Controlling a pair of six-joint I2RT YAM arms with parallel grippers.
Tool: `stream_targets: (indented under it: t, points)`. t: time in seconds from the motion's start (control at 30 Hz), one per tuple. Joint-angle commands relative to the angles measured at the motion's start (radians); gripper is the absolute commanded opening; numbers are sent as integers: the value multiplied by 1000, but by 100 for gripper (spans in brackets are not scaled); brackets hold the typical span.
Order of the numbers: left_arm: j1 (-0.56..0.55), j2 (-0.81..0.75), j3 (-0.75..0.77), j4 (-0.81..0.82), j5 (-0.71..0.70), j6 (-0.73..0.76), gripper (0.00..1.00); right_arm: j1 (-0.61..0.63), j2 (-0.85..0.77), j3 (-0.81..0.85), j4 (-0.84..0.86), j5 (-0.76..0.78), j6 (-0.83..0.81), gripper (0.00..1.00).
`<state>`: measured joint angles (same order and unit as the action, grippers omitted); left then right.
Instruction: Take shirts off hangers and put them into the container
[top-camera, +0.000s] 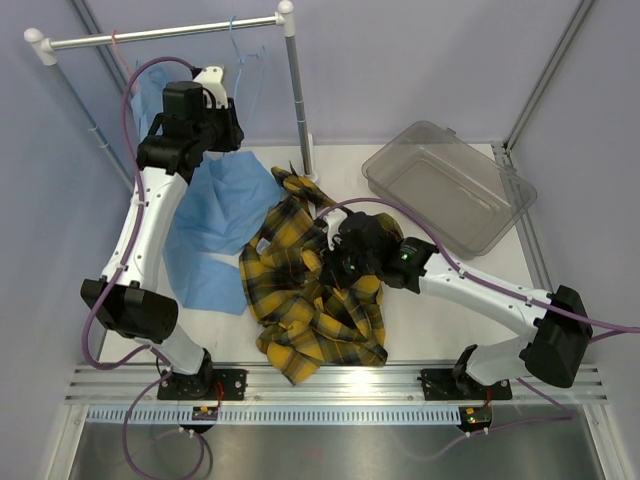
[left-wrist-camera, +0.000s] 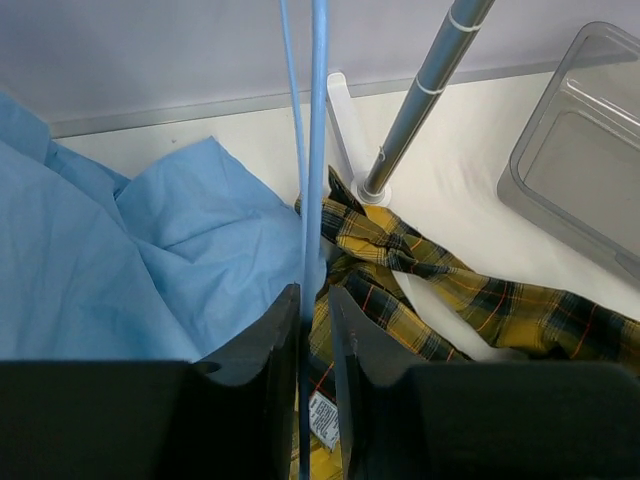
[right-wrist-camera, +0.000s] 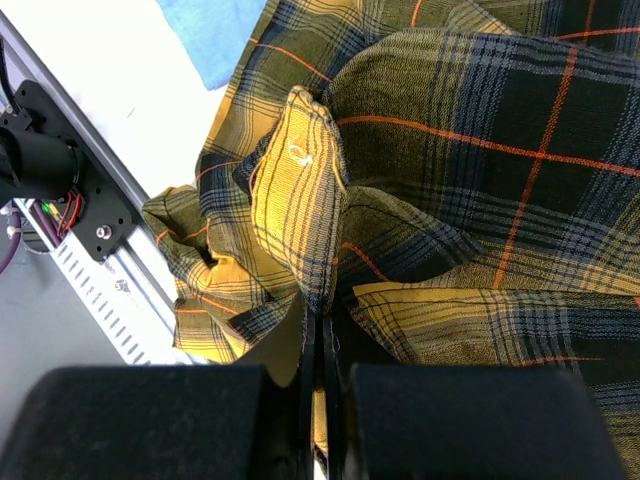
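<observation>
parted a little at the left gripper (left-wrist-camera: 316, 296), astride the thin wire of the light blue hanger (left-wrist-camera: 318, 150), with a gap wider than the wire. pressed tight together at the right gripper (right-wrist-camera: 322, 318), pinching a raised fold of the plaid shirt (right-wrist-camera: 300, 190). from the left wrist: a white label (left-wrist-camera: 322, 412) on the plaid just below the fingers, beside the blue shirt (left-wrist-camera: 120, 260). only from above: hanger hooked on the rail (top-camera: 160, 36), plaid heaped on the table (top-camera: 430, 330), blue spread to its left, container (top-camera: 450, 190) at far right, apart from both shirts.

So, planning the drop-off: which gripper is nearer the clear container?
Right. The right gripper pinches the plaid shirt just short of the container; the left gripper is farther off, straddling the blue hanger.
</observation>
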<state>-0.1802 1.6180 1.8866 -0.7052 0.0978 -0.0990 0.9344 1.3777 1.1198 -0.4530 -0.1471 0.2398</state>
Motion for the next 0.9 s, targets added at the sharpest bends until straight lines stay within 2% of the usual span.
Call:
stream_targets:
  t: [0.0,0.03,0.1,0.13,0.2,0.23,0.33,0.53,0.7,0.77,0.8,0.87]
  points:
    - [8,-53,-17,44,20,-19,31,10,-32,-3,28,29,21,2]
    - [8,-66,-24,44,20,-19,45,11,-32,-2,27,32,24,2]
    - [8,-110,-41,42,4,-22,55,10,-40,-3,28,43,26,3]
    - [8,-125,-47,44,-1,-24,64,11,-42,-3,28,50,27,4]
    - [8,-183,-66,42,-13,-24,76,11,-52,-2,27,61,27,6]
    - [8,-205,-72,41,-20,-27,88,11,-54,1,25,69,26,6]
    - [8,-300,-107,35,-46,-36,99,14,-39,-3,19,69,24,7]
    - [8,-505,-224,16,-93,-53,99,92,81,20,16,70,18,7]
    - [8,-677,-356,3,-84,-93,99,233,219,92,7,124,29,7]
    - [8,-734,-385,-11,-87,-99,99,244,244,98,28,103,45,22]
    - [8,-747,-388,-26,-87,-97,99,250,251,101,30,101,49,25]
    - [8,-764,-395,-42,-90,-91,99,254,262,123,5,109,39,46]
